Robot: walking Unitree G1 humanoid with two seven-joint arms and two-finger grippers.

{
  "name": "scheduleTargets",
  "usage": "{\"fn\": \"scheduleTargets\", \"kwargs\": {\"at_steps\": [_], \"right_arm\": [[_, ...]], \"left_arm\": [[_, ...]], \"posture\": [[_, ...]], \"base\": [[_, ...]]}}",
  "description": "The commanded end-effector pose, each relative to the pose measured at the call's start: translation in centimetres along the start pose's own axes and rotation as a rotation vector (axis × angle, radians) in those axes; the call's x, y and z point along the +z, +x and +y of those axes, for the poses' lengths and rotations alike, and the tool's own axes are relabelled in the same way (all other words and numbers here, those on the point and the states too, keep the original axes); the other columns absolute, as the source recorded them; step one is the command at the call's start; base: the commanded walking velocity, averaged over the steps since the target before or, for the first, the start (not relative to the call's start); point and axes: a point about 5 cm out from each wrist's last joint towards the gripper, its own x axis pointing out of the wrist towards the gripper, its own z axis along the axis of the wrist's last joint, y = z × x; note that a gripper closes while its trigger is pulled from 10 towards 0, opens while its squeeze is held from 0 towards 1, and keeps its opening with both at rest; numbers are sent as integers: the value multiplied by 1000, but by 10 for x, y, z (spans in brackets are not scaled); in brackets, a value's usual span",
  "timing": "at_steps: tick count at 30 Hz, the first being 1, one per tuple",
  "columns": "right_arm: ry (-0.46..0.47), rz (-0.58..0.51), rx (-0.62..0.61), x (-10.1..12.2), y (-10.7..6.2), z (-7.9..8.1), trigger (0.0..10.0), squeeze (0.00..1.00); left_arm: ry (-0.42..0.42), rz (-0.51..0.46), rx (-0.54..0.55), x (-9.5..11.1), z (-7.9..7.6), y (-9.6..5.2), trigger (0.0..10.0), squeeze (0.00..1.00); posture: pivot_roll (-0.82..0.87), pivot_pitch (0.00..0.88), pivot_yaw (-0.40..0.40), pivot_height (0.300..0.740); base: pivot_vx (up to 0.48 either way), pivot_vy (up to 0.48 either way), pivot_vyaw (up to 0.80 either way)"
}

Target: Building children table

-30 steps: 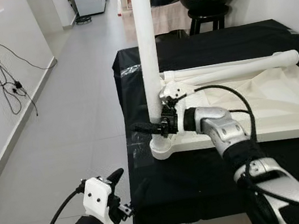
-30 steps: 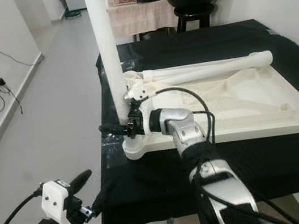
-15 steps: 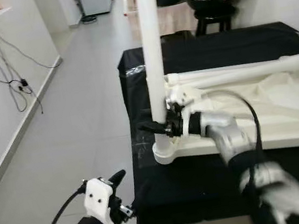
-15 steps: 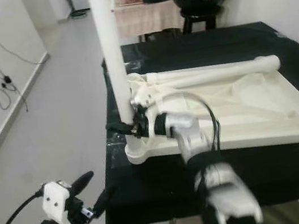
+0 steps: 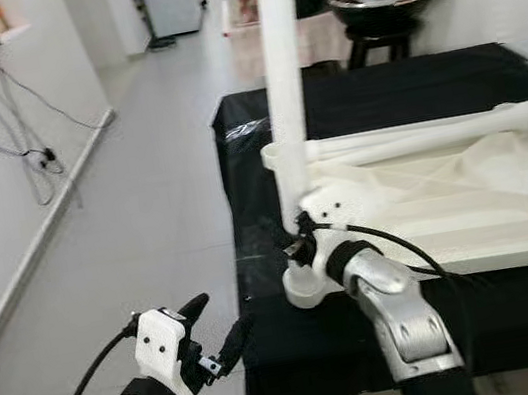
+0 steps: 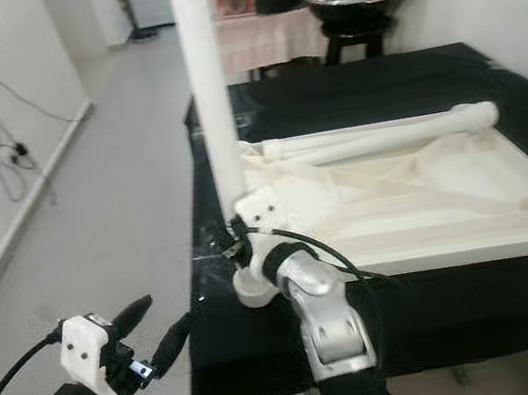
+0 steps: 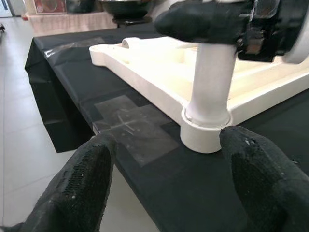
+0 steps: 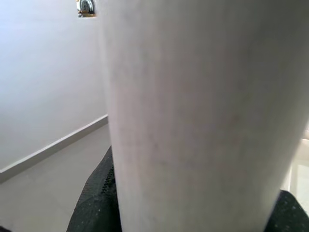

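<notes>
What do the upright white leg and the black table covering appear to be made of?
The upright leg looks like moulded plastic: matte white, smooth, uniform. The black covering looks like thin fabric or sheeting; it drapes over the edge and shows slight sheen, so which one is unclear.

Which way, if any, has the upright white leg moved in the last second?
No. The upright leg still stands in the corner socket of the tabletop, right hand clamped just above it; the camera shifted and the hand turned about the leg.
</notes>
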Motion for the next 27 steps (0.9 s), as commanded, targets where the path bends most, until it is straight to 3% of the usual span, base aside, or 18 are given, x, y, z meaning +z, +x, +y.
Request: {"fn": "scheduleTargets", "kwargs": {"at_steps": [1,7,9,10,13,14,15,18,24,25,26,27], "right_arm": [[30,121,2,-20,0,2,10000,1000],[57,35,185,0,14,6,10000,1000],[67,-53,449,16,23,3,10000,1000],[76,-69,547,20,25,1,10000,855],[83,-73,600,22,25,-1,10000,855],[51,-76,639,24,28,-3,10000,0],[39,-71,712,26,32,-5,10000,0],[14,-32,779,27,41,-10,10000,0],[57,29,821,26,46,-15,10000,0],[65,49,837,23,46,-15,3569,0],[66,63,845,21,46,-16,2706,0],[68,69,857,19,46,-17,0,0]], "left_arm": [[0,7,12,-2,2,0,10000,0],[-1,11,4,-4,3,3,10000,0],[-2,12,2,-5,3,5,10000,0],[-3,12,2,-5,3,6,10000,0],[-3,12,3,-5,3,6,10000,0],[-3,11,3,-6,3,6,10000,0],[-3,11,4,-6,3,7,10000,0],[-2,13,7,-7,3,7,10000,0],[-1,12,12,-8,2,7,10000,0],[-2,11,13,-8,2,7,10000,0],[-3,11,14,-8,2,7,10000,0],[-4,9,14,-8,2,7,10000,0]], "posture": [[-24,44,11,740],[-21,25,12,740],[-15,15,13,740],[-15,13,13,740],[-12,9,10,740],[-12,9,10,740],[-3,4,6,740],[-1,0,4,740],[9,0,2,740],[10,0,0,740],[10,0,0,740],[7,5,1,740]], "base": [[0,0,0],[0,0,0],[0,0,0],[0,0,0],[0,0,0],[0,0,0],[0,0,0],[0,0,0],[0,0,0],[0,0,0],[0,0,0],[0,0,0]]}}
